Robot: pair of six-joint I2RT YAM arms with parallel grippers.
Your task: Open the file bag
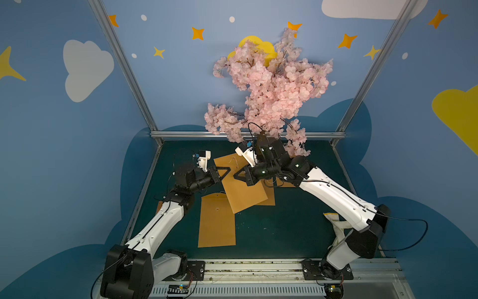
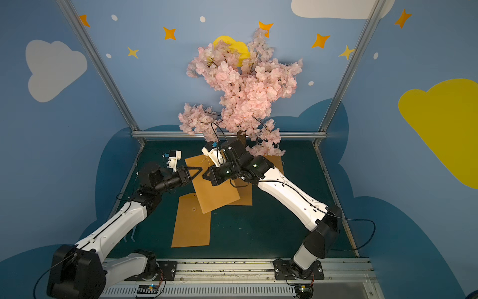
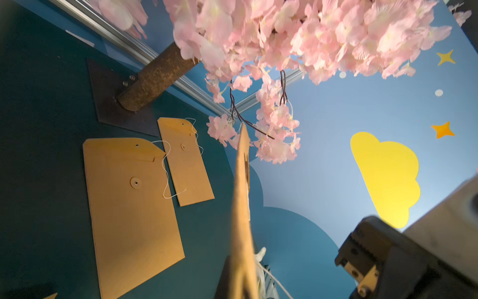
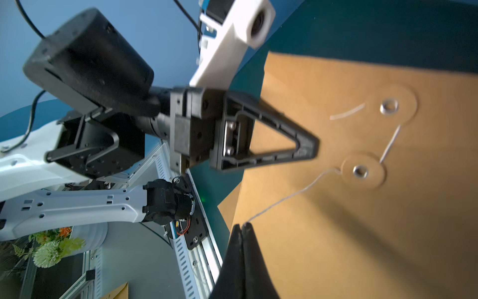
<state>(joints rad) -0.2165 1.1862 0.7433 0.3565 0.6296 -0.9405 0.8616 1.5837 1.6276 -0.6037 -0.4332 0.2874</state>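
The file bag (image 1: 244, 190) is a brown paper envelope held tilted above the table. My left gripper (image 1: 228, 169) is shut on its left side edge; in the left wrist view the bag (image 3: 241, 207) shows edge-on, rising out of the gripper (image 3: 240, 287). Two round clasp discs, upper (image 4: 389, 106) and lower (image 4: 362, 170), sit on the bag's face. A thin white string (image 4: 292, 195) runs from the lower disc to my right gripper (image 4: 242, 225), which is shut on its end. In both top views the right gripper (image 2: 204, 176) sits close beside the left gripper (image 2: 200, 169).
Other brown envelopes lie flat on the dark green table: one in front (image 1: 217, 222), a large one (image 3: 132, 212) and a narrow one (image 3: 185, 160) nearer the back. A pink blossom tree (image 1: 271, 90) stands on a trunk (image 3: 155, 77) at the back rail, behind both grippers.
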